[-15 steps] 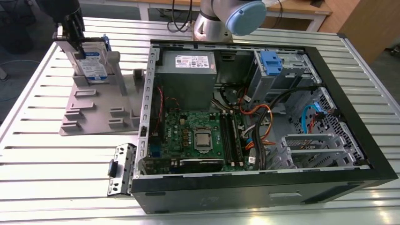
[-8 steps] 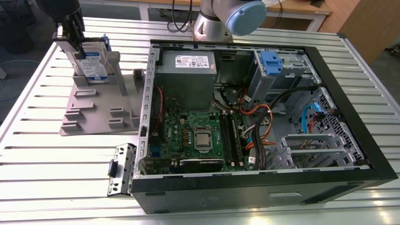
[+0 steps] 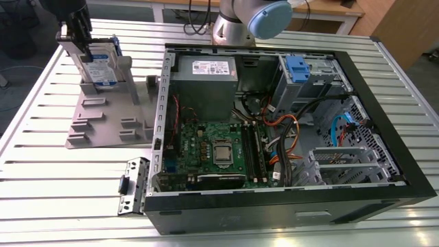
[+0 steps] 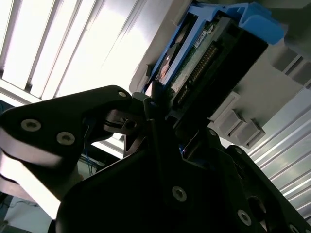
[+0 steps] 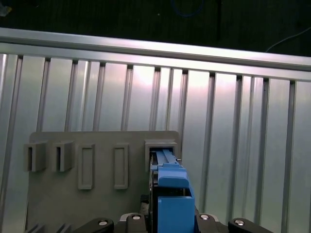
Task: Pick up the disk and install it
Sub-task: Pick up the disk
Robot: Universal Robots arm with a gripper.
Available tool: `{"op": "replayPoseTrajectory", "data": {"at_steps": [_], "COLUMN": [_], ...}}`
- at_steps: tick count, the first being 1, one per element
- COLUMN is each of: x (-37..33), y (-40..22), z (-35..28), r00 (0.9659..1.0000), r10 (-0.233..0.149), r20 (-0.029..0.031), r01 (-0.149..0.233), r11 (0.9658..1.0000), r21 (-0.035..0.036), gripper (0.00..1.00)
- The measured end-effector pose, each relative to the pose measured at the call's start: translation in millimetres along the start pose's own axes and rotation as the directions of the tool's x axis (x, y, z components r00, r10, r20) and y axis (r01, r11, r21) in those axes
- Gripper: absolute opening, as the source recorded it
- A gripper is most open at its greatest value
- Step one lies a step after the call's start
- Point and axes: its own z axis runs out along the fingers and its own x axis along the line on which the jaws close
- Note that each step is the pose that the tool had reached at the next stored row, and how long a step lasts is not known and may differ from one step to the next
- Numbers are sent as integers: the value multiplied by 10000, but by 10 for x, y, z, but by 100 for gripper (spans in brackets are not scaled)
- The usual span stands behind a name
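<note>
The disk [image 3: 100,66], a silver-grey drive with a white-and-blue label and a blue frame, stands on edge in a slot of the grey stand [image 3: 103,123] at the exterior view's far left. My black gripper [image 3: 75,32] hangs over its upper end. In the second wrist view the gripper [image 4: 167,121] has its fingers pressed against both sides of the disk [image 4: 204,58]. In the first wrist view the blue-framed disk [image 5: 172,194] runs down into the stand's slot [image 5: 163,145], with the gripper [image 5: 170,224] straddling it.
An open black computer case [image 3: 384,198] lies to the exterior view's right of the stand, with a grey power supply [image 3: 203,82], a green motherboard [image 3: 213,149] and a drive cage with a blue tab [image 3: 296,67]. A small metal bracket [image 3: 133,185] lies on the slatted table.
</note>
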Motion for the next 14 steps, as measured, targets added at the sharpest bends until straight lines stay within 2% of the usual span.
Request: {"op": "replayPoseTrajectory", "data": {"at_steps": [14], "x": [-5], "y": [4], "z": [-185], "r00": [10000], "r10": [0], "r20": [18], "r01": [0], "r11": [10000], "r21": [0], "gripper": [36]}}
